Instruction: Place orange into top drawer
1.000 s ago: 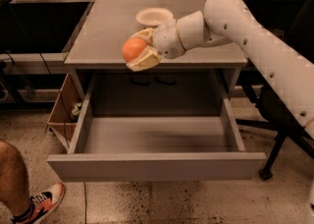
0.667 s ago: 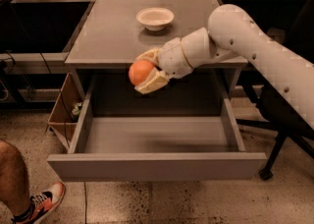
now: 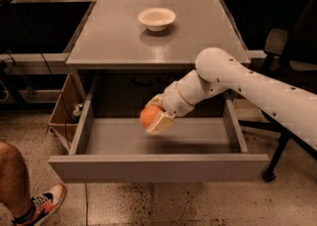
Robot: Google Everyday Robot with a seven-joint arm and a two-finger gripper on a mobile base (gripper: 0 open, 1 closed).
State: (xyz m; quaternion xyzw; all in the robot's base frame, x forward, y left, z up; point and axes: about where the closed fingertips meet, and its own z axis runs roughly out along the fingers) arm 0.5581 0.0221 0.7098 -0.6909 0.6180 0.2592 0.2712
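The orange (image 3: pixel 147 116) is round and matte, held between the cream fingers of my gripper (image 3: pixel 152 118). The gripper is shut on it and hangs inside the open top drawer (image 3: pixel 158 166), a little above the drawer floor, near the middle. The white arm reaches in from the right, over the drawer's right side. The drawer is pulled fully out of the grey cabinet (image 3: pixel 111 41), its flat front panel nearest the camera.
A shallow white bowl (image 3: pixel 156 18) stands on the cabinet top at the back. A person's leg and sneaker (image 3: pixel 34 205) are at the lower left. An office chair (image 3: pixel 280 51) stands right of the cabinet. A cardboard box (image 3: pixel 62 111) sits left of the drawer.
The gripper has carried the orange forward off the cabinet top and down into the open drawer. The bowl, earlier partly covered by the arm, now shows fully.
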